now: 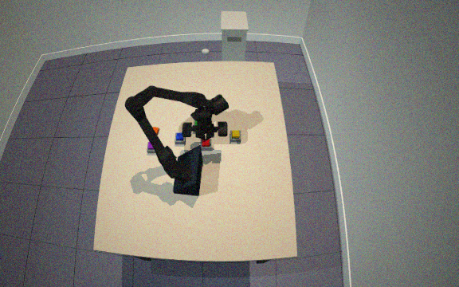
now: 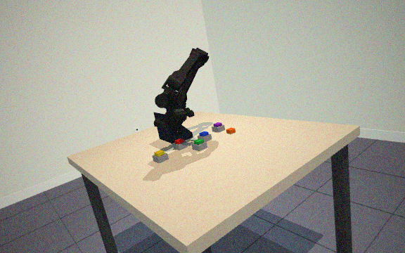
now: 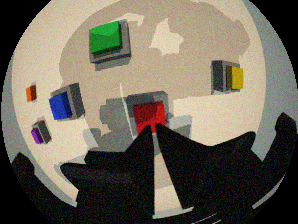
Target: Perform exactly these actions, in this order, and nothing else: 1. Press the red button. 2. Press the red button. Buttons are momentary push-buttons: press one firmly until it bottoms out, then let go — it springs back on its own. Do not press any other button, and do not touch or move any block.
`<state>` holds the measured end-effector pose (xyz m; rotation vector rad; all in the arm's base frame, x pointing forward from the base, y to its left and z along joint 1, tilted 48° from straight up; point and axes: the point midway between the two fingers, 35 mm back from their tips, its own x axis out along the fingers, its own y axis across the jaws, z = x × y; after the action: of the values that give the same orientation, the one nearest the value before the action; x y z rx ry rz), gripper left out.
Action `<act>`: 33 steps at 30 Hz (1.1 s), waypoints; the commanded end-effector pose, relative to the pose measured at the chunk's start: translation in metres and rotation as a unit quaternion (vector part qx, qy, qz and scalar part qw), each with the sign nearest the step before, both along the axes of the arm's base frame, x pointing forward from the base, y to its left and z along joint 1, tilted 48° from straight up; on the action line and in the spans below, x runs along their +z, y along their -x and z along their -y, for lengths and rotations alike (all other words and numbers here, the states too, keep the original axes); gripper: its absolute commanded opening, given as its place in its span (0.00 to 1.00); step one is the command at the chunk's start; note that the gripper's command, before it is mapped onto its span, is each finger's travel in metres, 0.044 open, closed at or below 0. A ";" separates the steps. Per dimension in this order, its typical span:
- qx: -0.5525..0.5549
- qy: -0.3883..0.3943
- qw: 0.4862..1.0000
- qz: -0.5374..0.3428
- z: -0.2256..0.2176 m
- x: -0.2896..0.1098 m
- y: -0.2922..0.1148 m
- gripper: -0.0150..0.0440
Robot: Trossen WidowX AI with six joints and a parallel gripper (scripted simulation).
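Right over the red button [image 3: 149, 115] on the bench [image 1: 229, 215], the fingers are pinched together, empty. Their tips are a little above its cap.

Table top [image 2: 245, 183]: pale, matt, smooth finish — wood-like. Arm [image 1: 146, 119]: matt black. Red button [image 3: 149, 115]: plain matt cap on grey base. Floor [image 2: 382, 197]: dull purple-grey tiles.

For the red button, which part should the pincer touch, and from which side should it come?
Meet the flat red cap, not its grey housing, and come straight down from above. The cap faces upward and is small, so the shut pincer, holding nothing, works as one narrow tip and should stay off the green button.
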<state>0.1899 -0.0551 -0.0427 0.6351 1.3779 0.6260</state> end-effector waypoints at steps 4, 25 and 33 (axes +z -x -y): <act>-0.002 -0.003 1.000 -0.003 -0.009 -0.008 -0.001 0.29; -0.001 -0.003 1.000 -0.003 -0.020 -0.017 -0.001 0.29; -0.001 -0.003 1.000 -0.003 -0.020 -0.017 -0.001 0.29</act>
<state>0.1908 -0.0358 -0.0592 0.6368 1.3804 0.6301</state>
